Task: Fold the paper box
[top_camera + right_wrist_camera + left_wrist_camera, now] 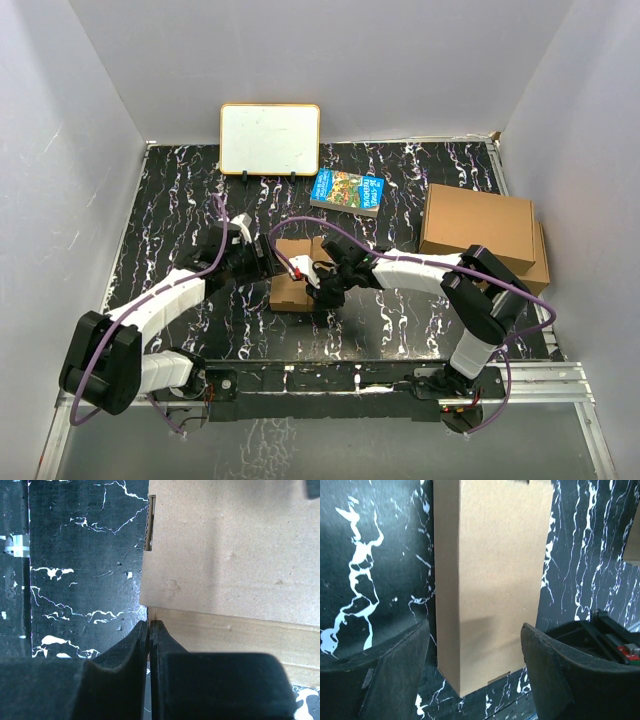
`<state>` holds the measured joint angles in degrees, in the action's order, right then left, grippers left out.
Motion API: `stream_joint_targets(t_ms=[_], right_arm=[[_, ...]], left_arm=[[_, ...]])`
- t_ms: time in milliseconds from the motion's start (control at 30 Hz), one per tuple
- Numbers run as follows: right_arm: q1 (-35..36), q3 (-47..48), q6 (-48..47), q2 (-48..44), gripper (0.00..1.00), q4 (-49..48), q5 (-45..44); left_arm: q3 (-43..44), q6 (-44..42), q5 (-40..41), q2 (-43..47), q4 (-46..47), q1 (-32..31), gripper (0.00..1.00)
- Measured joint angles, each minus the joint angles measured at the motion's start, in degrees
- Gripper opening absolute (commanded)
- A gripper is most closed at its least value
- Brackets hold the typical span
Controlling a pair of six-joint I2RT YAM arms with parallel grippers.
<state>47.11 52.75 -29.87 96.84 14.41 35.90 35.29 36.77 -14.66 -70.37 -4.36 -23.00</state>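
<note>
Where the paper box (292, 272) lies: flat on the black marbled table (170, 210), plain brown, between my two grippers.
Left gripper (258, 266): at the box's left end. On my wrist feed its fingers (400, 655) stand wide apart, one to each side of the box, gripping nothing.
Right gripper (325, 283): at the box's right edge, toward the near corner. Its pads (130, 650) are pressed together at the cardboard edge, and I cannot tell whether a flap is pinched between them.
Whiteboard (270, 138): beyond the box, propped upright.
Book (348, 192): beyond the box, off to its right.
Larger cardboard boxes (478, 222): well right of the box, stacked.
</note>
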Motion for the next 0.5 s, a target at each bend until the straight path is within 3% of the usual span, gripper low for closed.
stream_joint_targets(t_ms=[133,300,500], right_arm=[[0.02,0.09,0.00,0.07,0.08,0.02,0.00],[0.04,0.22,0.00,0.09,0.08,0.15,0.00],[0.04,0.46,0.00,0.09,0.08,0.76,0.00]], left_arm=[[-2.16,0.79,-1.70,0.28,0.76,0.00,0.61],[-3.56,1.99,-4.00,0.26,1.73,0.00,0.45],[-4.46,3.21,-5.16,-0.02,3.98,0.00,0.43]])
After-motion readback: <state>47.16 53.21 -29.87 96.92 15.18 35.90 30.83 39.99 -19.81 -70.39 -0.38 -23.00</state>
